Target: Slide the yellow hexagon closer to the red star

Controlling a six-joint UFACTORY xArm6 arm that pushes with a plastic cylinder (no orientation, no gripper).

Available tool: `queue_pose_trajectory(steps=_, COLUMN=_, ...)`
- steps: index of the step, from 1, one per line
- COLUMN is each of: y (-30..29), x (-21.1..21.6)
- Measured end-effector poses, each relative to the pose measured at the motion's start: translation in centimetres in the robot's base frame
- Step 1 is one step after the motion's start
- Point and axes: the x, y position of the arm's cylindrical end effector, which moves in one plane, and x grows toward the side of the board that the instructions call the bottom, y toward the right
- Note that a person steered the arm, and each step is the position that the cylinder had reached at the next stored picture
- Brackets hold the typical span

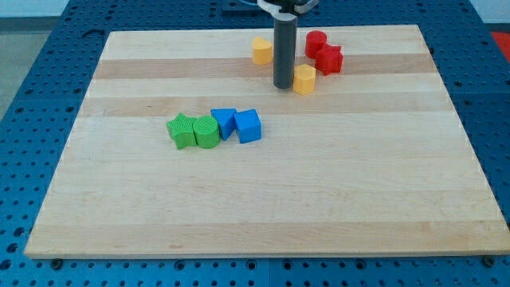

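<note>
1. Start at the left of your board [119, 199]: the green star [182, 131] sits there, left-most of a short row lying a little left of the board's centre.
2. Touching its right side you've got a green cylinder-like block [206, 132], rounded on top.
3. Next along, a blue block [224, 122] that looks triangular is tucked against the green one, slightly farther back.
4. The blue cube [249, 126] closes that row, touching the triangular one on its right.
5. Now jump to the far part of the board: a yellow block [261, 50] stands alone, just left of the rod; its exact shape is hard to call from here.
6. There's your rod, dark and upright, coming down from the top edge. My tip [283, 85] is planted on the wood, nearer than that first yellow block and right against the left side of the second one.
7. No hand to report on: the rod has no jaws, nothing opens or closes, and it has hold of nothing; it only presses sideways.
8. The yellow hexagon [304, 80] is the block at the tip's right, touching or all but touching it, and just near-left of the reds.
9. Right-most, the red star [328, 60] sits just beyond the hexagon, very close, with another red block [315, 43] touching it on the far-left side.
</note>
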Motion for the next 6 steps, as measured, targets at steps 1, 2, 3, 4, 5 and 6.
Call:
queue_pose_trajectory(steps=1, y=-0.8, x=2.3)
queue_pose_trajectory(steps=2, y=-0.2, x=3.9)
queue_pose_trajectory(steps=3, y=1.2, x=2.8)
queue_pose_trajectory(steps=4, y=0.9, x=2.8)
queue_pose_trajectory(steps=5, y=-0.7, x=2.2)
queue_pose_trajectory(steps=6, y=0.2, x=0.3)
